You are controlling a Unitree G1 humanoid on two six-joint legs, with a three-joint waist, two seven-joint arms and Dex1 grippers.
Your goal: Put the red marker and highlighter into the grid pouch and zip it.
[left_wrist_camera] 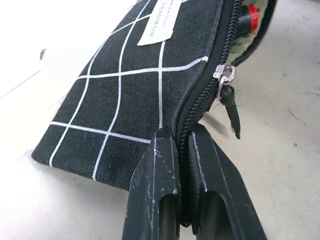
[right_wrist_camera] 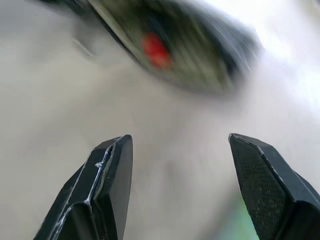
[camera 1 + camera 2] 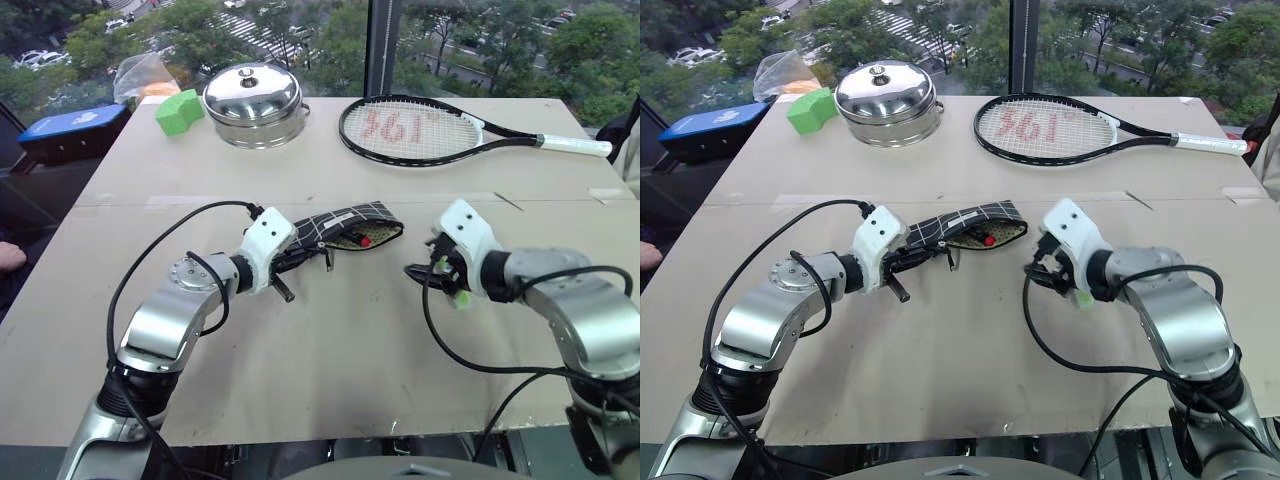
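- Black fabric grid pouch (image 3: 345, 228) w/ white lines: mouth open, red marker (image 1: 248, 16) inside; left gripper (image 1: 181, 150) pinches its zipper edge.
- Right gripper (image 2: 177, 150) spread, empty, near pouch mouth; lime-green highlighter (image 3: 460, 298) by its wrist.
- Next, prob.: grab highlighter, insert, zip.

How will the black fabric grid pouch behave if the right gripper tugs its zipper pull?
The black fabric grid pouch is probably floppy: its open mouth sags. It would likely slide unless held, but the left gripper is shut on its closed end. The dangling zipper pull may swing away.
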